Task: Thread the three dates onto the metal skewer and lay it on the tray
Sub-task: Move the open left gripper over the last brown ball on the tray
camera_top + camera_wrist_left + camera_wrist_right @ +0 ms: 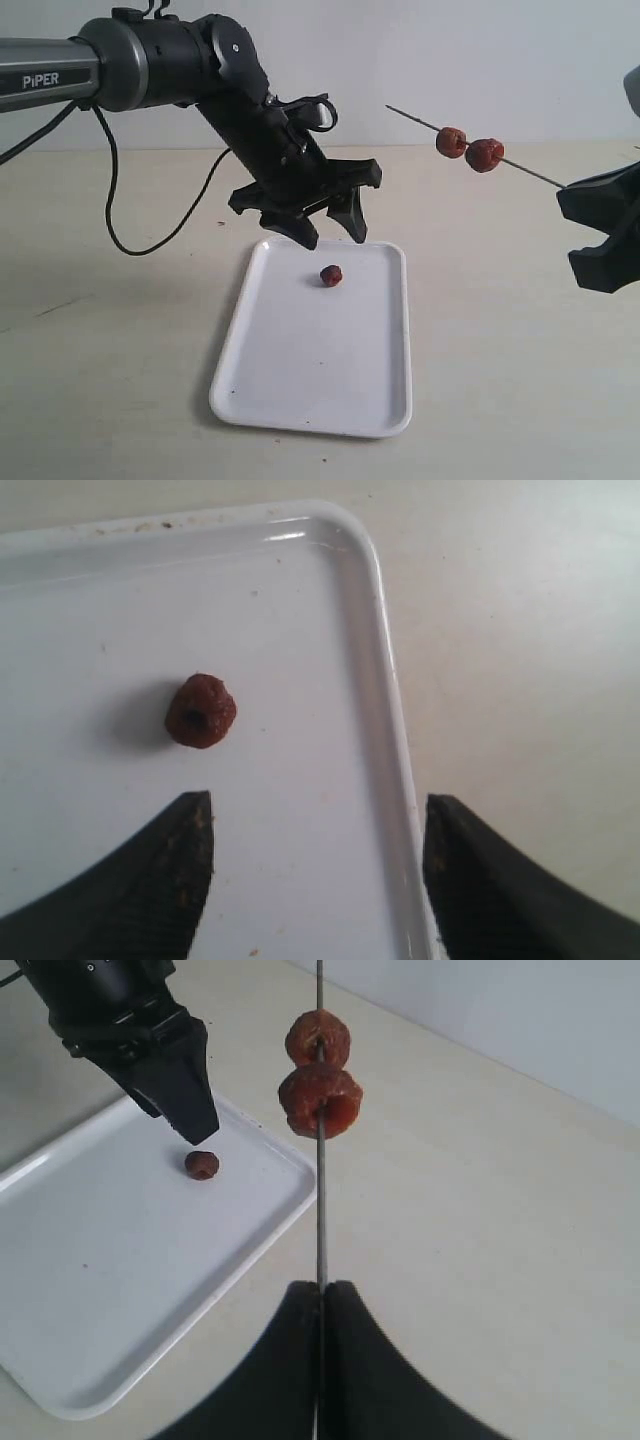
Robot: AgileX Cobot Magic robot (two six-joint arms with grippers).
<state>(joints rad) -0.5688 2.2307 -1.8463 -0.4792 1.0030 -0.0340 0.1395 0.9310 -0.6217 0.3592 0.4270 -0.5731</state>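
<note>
Two dates (485, 154) are threaded side by side on the metal skewer (420, 122). The right gripper (321, 1295) pinches the skewer at one end, its jaws pressed together on the rod. The skewer hangs in the air beyond the tray's far right corner. Its long axis slants up and away from that gripper, with the bare tip pointing across toward the left arm's side.

The third date (331, 275) lies loose on the tray (300, 380), close to its far short edge, and the coming move turns on it. The left gripper (333, 236) hovers just above that edge with its jaws spread wide and nothing between them. It is far nearer to the loose date than the right arm is.

In the left wrist view the date lies ahead of the fingertips and off the midline. It lines up with one finger (185, 860) rather than with the gap, while the other finger hangs at the tray's rim, partly over the desk (520, 630). A dark dimple on the date faces that camera.

I judge that the left gripper needs a sideways shift to centre the gap on the date, then a reach forward and down before closing. Closing from here would likely nudge the date rather than catch it.
</note>
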